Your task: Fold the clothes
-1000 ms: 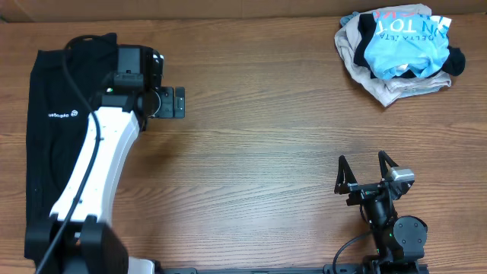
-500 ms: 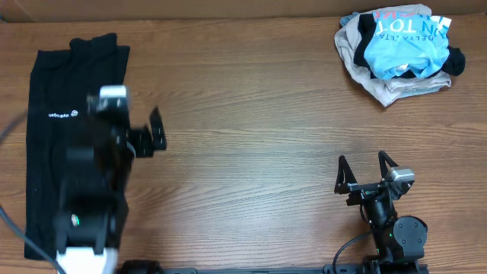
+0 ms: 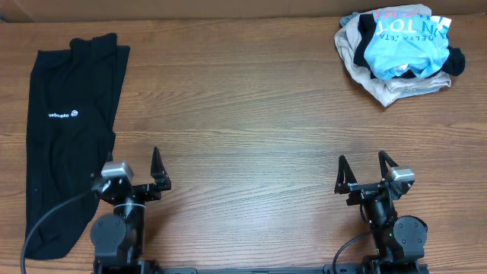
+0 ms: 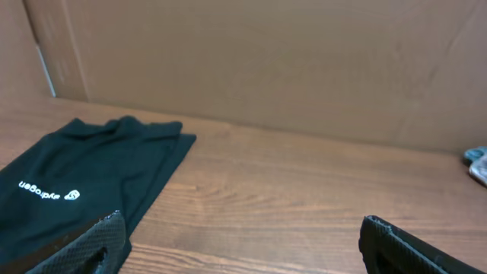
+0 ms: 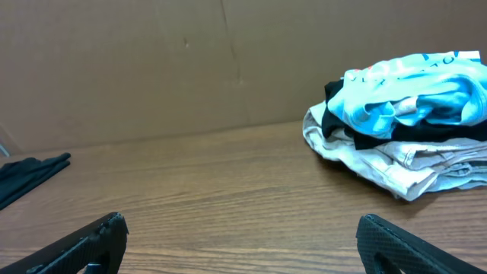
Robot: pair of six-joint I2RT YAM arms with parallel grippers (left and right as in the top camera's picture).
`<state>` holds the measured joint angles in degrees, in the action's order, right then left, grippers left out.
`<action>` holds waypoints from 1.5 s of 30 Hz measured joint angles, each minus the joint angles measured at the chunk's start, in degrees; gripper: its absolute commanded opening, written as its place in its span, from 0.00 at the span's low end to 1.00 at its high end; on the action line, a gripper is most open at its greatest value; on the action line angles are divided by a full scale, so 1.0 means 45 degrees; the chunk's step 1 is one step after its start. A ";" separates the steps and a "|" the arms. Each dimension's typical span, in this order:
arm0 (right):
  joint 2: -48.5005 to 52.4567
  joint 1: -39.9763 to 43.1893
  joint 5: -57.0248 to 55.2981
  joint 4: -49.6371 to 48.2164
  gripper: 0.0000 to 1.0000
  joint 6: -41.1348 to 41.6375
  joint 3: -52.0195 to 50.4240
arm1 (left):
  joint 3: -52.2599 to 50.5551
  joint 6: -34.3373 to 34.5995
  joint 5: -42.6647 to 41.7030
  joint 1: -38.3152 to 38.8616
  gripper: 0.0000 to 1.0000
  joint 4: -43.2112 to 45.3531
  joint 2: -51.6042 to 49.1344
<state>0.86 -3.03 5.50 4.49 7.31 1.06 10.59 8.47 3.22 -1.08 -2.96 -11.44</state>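
Observation:
A long black garment point(image 3: 68, 137) with a small white logo lies flat at the table's left; it also shows in the left wrist view point(image 4: 76, 183). A light blue T-shirt point(image 3: 403, 44) with white and orange-red lettering lies crumpled on a pile at the far right, also in the right wrist view point(image 5: 415, 99). My left gripper point(image 3: 135, 171) is open and empty near the front edge, beside the black garment's lower part; its fingertips frame bare wood point(image 4: 243, 243). My right gripper point(image 3: 364, 171) is open and empty at the front right point(image 5: 243, 243).
The pile under the blue T-shirt holds a beige garment point(image 3: 380, 80) and dark cloth point(image 3: 455, 59). A cardboard wall point(image 4: 266, 61) stands behind the table. The wooden table point(image 3: 251, 129) spans the view.
My left arm has drawn back from the black garment's upper part to the front edge, leaving the garment lying flat. The right arm has not moved.

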 measured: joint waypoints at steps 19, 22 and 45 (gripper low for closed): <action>-0.0005 -0.0005 0.0010 0.0000 1.00 -0.0005 0.0000 | -0.2239 0.0087 0.0005 -0.0214 1.00 -0.0296 0.2346; -0.0005 0.0000 0.0005 0.0005 1.00 -0.0005 0.0000 | -0.2239 0.0087 0.0005 -0.0214 1.00 -0.0296 0.2351; -0.0005 0.0000 0.0010 0.0005 1.00 -0.0005 0.0000 | -0.2239 0.0087 0.0005 -0.0214 1.00 -0.0296 0.2351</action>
<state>0.84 -3.03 5.54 4.51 7.29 1.06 0.51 8.86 3.25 -2.04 -4.29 -0.86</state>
